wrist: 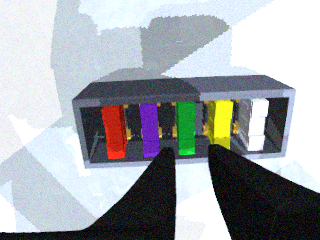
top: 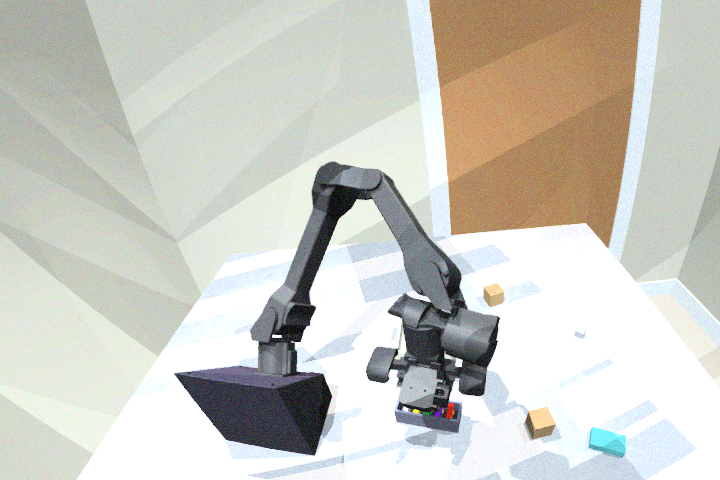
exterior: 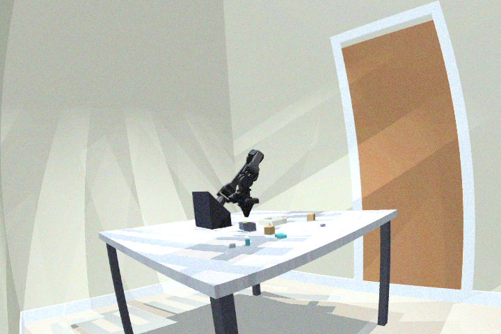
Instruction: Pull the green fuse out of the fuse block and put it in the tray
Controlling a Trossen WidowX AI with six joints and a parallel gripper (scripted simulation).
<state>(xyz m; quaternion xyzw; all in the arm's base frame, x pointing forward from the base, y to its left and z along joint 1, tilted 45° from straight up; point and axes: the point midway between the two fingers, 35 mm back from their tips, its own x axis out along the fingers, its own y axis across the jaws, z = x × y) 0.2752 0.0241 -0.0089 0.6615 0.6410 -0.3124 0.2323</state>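
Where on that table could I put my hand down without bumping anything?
Open stretch between the upper tan cube and the lower tan cube. Crowded where the black tool hangs, narrowed and holding nothing, over the grey fuse block.

The arm (top: pixel 423 350) hides the tray and part of the fuse block (top: pixel 429 420).

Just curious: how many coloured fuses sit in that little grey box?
5, in a row in the grey fuse block: red fuse, purple, green, yellow, white; none seems hidden.
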